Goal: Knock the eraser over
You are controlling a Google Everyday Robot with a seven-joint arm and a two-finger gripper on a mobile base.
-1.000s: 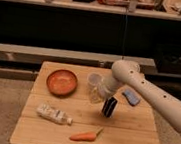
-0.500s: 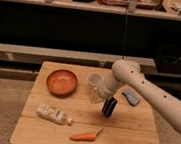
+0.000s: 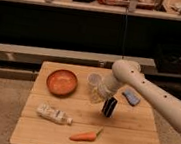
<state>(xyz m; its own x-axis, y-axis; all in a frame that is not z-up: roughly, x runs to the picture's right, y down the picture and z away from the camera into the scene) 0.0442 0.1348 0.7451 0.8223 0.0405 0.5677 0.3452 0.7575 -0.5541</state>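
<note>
The eraser, a small black block with thin white stripes, stands leaning on the wooden table just right of the translucent cup. My white arm reaches in from the right and bends down over it. My gripper hangs at the arm's end, right above the eraser's top and against the cup's right side. I cannot tell whether it touches the eraser.
An orange bowl sits at the back left. A flat light-blue pad lies right of the arm. A white bottle lies at the front left and a carrot near the front edge. Shelves stand behind the table.
</note>
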